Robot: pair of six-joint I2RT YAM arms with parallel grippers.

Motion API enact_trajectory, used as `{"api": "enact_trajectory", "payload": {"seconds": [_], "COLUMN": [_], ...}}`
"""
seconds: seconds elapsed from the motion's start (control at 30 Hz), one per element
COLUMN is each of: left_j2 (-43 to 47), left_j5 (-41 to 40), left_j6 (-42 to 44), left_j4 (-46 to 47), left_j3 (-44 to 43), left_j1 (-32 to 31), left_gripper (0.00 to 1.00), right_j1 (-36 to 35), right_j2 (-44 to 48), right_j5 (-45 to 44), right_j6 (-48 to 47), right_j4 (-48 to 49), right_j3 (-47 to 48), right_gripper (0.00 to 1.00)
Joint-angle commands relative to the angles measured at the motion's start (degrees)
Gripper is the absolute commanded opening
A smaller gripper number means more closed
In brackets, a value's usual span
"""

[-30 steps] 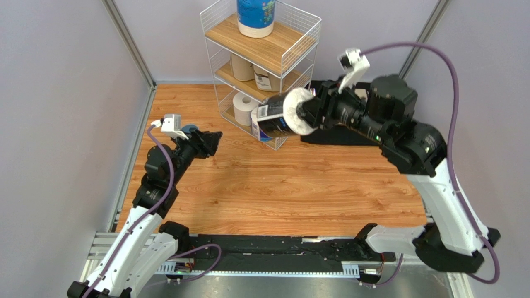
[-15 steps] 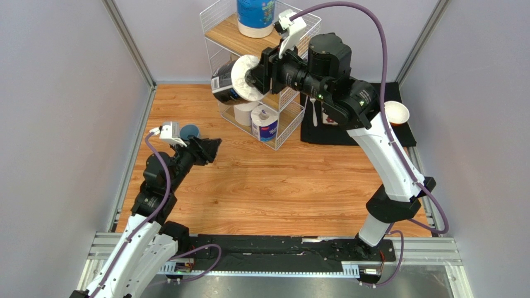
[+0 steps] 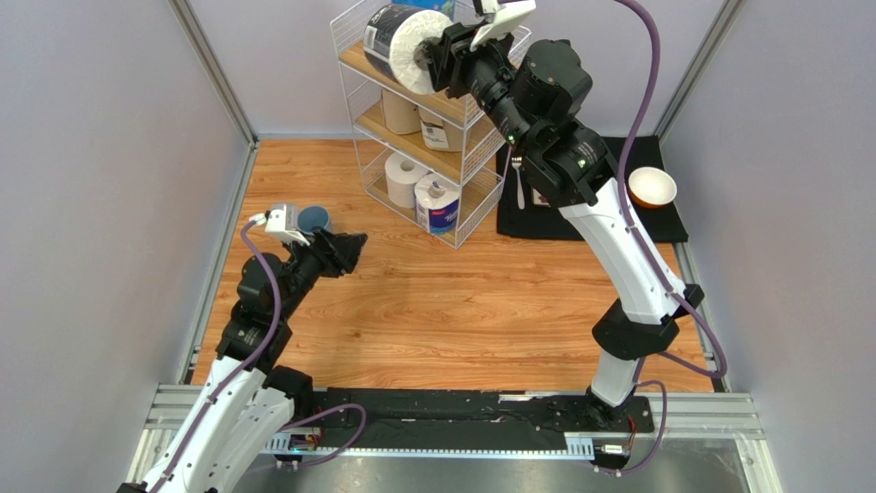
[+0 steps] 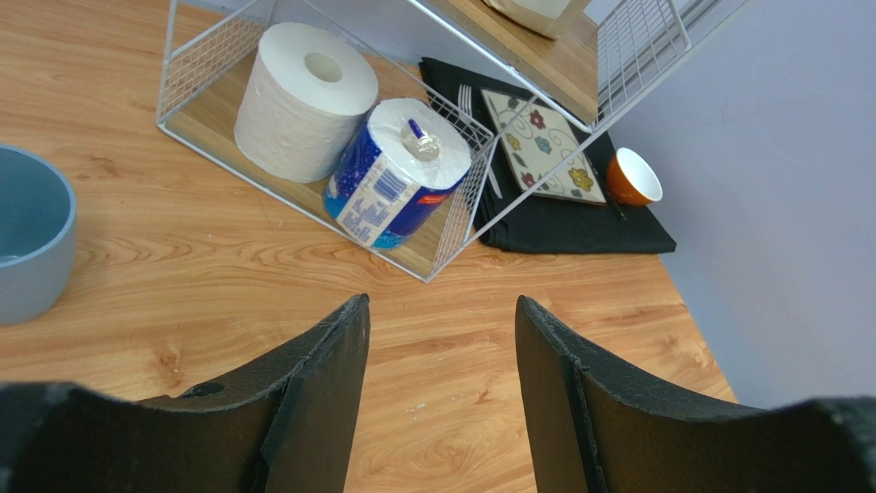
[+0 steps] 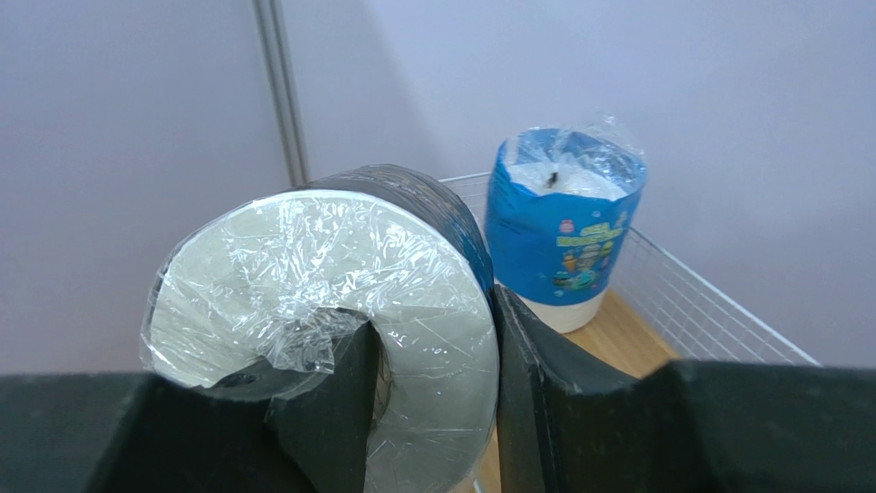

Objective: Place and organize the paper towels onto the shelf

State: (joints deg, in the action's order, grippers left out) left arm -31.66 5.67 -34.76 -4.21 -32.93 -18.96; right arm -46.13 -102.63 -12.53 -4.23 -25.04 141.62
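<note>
the right gripper point(image 3: 448, 49) has swung up and across in the last second, from lower down to the top tier of the shelf point(image 3: 460, 106), carrying the dark-wrapped roll point(image 5: 329, 298) with it. the left arm has barely stirred.

nearest in, the left gripper point(image 4: 442, 329) hangs over the floor with its jaws apart and nothing between them. the blue cup point(image 4: 26, 241) sits just off to its left. ahead of it on the bottom tier, the plain white roll point(image 4: 303, 103) and the blue-label roll point(image 4: 396, 175) stand side by side, touching.

on the tier above, two tan-wrapped rolls point(image 3: 403, 111) are already in place.

farthest out, the right jaws are clamped on the dark roll, one finger inside its hollow core and the other against its side. it lies on its side in the air (not yet set down). the blue-plastic-wrapped roll point(image 5: 566, 231) stands upright just beyond and to the right of the fingers.

five rolls look shelved, so this seems to be the last. it probably needs turning upright and lowering beside the blue one, without knocking it.
</note>
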Motion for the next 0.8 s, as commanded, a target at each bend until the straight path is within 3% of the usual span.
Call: {"api": "enact_trajectory", "payload": {"seconds": [0.0, 0.23, 0.43, 0.77], "left_j2": [0.1, -1.1, -1.4, -1.2], "left_j5": [1.4, 3.7, 4.2, 4.3], "left_j6": [-1.2, -2.6, -3.1, -4.1], "left_j4": [1.0, 2.8, 3.7, 3.9], "left_j3": [1.1, 2.2, 3.1, 4.6], "left_j1": [0.3, 0.3, 0.3, 0.3], "left_gripper": [0.63, 0.63, 0.62, 0.63], "right_j1": [2.2, 12.4, 20.8, 22.2], "right_j2": [-1.9, -1.9, 0.2, -1.0], "right_j5": [-6.9, -0.7, 11.6, 20.8], "right_j6": [-5.5, 3.9, 13.6, 14.0], "right_j4": [6.7, 3.5, 1.8, -1.3], "right_j3": [2.7, 3.2, 0.9, 1.5], "right_gripper": [0.06, 0.06, 0.05, 0.05]}}
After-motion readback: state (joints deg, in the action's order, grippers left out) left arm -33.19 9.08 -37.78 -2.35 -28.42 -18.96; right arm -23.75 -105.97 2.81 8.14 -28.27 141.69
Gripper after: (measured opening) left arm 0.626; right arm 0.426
